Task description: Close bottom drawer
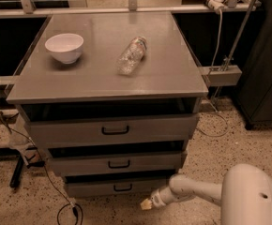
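Note:
The bottom drawer point(115, 186) is the lowest of three grey drawers in the cabinet, with a low front and a small black handle point(123, 188). It stands pulled out a little, with a dark gap above its front. My gripper point(147, 204) is low near the floor, just in front of the drawer's right end, its yellowish tip pointing left. The white arm point(197, 191) runs in from the lower right.
A white bowl point(64, 47) and a clear plastic bottle point(132, 55) lying on its side are on the cabinet top point(173, 74). The top drawer point(112, 130) and middle drawer point(115, 163) are also slightly out. Black cables point(65, 210) lie on the speckled floor at left.

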Tool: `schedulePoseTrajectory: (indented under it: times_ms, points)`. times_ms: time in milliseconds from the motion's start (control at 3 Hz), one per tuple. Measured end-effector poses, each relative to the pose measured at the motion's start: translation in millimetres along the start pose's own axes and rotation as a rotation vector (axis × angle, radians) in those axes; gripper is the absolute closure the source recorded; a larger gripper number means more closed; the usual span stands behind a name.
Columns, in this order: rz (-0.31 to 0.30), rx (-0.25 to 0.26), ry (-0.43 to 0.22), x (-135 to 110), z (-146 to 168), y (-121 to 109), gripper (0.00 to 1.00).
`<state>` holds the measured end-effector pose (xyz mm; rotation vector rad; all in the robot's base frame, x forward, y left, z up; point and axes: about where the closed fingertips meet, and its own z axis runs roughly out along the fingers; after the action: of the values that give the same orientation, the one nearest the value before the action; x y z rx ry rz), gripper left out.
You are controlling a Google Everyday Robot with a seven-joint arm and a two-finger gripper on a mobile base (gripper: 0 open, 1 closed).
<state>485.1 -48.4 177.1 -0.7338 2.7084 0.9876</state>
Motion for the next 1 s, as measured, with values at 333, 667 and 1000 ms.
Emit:
schedulePoseTrajectory:
  times_ms: [333, 667, 1000]
  points:
    - [0.009, 0.008, -0.082, -15, 6, -2, 1.00]
    - [0.002, 0.020, -0.185, -35, 0, 1, 1.00]
    - [0.003, 0.026, -0.270, -55, -4, 1, 1.00]
